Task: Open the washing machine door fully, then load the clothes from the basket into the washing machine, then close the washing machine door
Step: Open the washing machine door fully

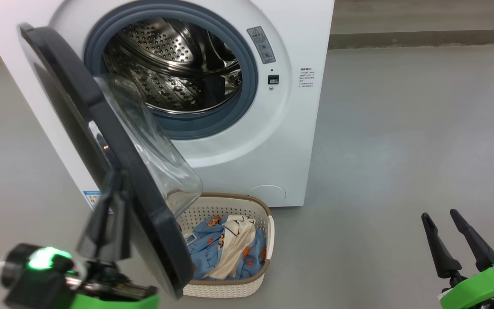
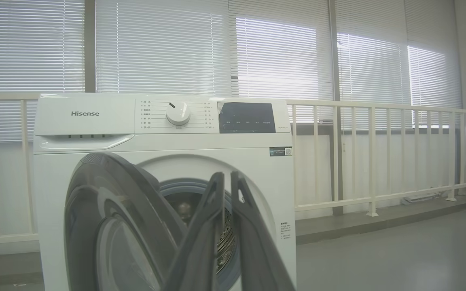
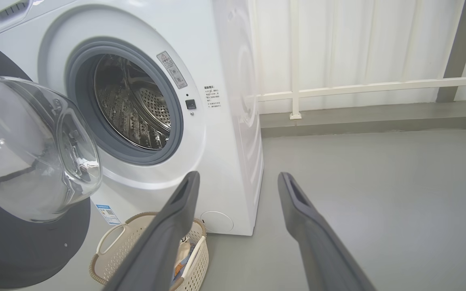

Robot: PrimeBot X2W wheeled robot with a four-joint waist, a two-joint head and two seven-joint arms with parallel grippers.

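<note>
Left gripper (image 1: 113, 182): shut, empty, beside door (image 1: 101, 111).
Right gripper (image 1: 439, 214): wide, empty.
Risk: door overhangs basket (image 1: 212, 289), blocking the reach.

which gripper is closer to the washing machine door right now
Left. The left gripper, shut, sits right beside the washing machine door, at its outer side; the right gripper, open, hangs far off over the grey floor.

Masked, blurred, unreadable.
Left end of the basket (image 1: 247, 288) behind the washing machine door (image 1: 144, 206); left gripper (image 1: 112, 184) blurred; warning label (image 1: 263, 45) print too small to read.
</note>
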